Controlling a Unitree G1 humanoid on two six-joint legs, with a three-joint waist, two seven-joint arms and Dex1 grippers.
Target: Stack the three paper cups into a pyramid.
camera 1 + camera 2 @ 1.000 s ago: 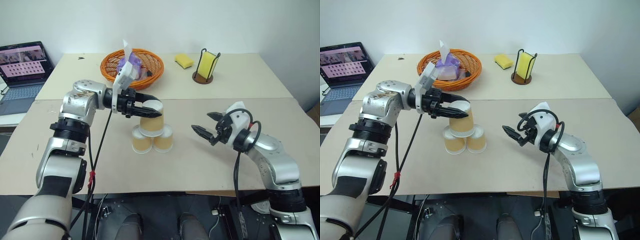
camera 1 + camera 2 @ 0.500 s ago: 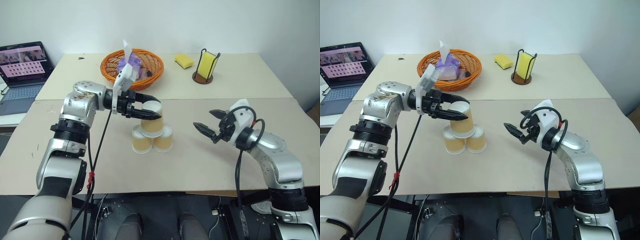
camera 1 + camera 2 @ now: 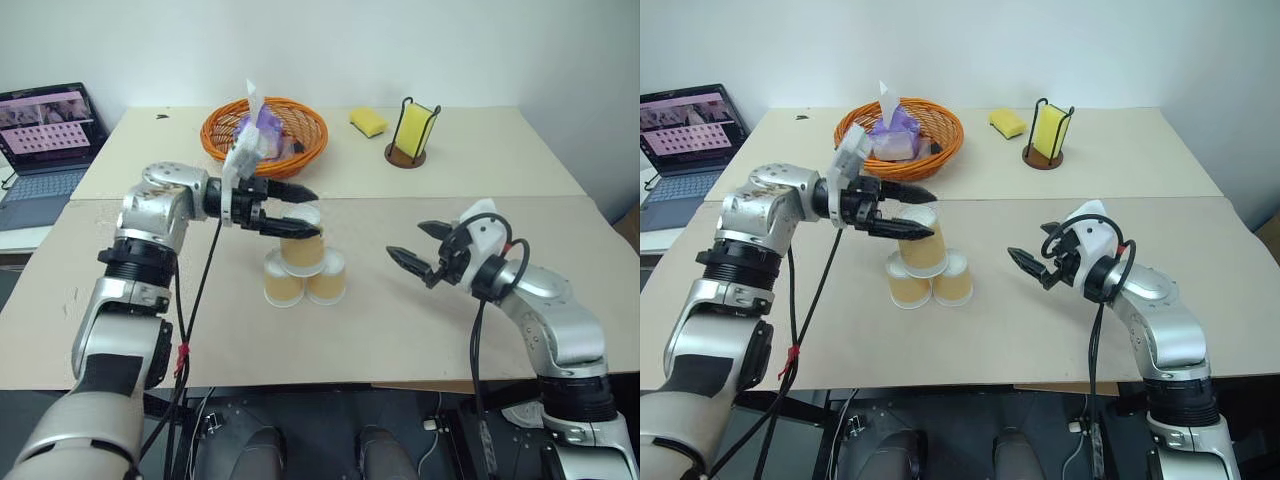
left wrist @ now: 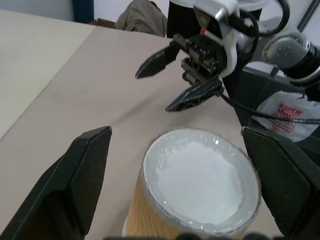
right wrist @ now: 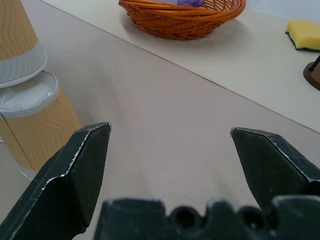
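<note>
Left gripper [image 3: 296, 208] has let go: fingers now spread clear of the top cup [image 3: 303, 242], pyramid standing. Right gripper [image 3: 424, 250] unchanged, spread wide.

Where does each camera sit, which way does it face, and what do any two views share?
Left eye view: on the head, looking down at the table; both arms show.
Right eye view: beside it, same scene.
Left wrist view: on the left arm, looking over the top cup; open left gripper.
Right wrist view: on the right arm, facing the basket; open right gripper.
Shared: both wrist views show the cup stack.
</note>
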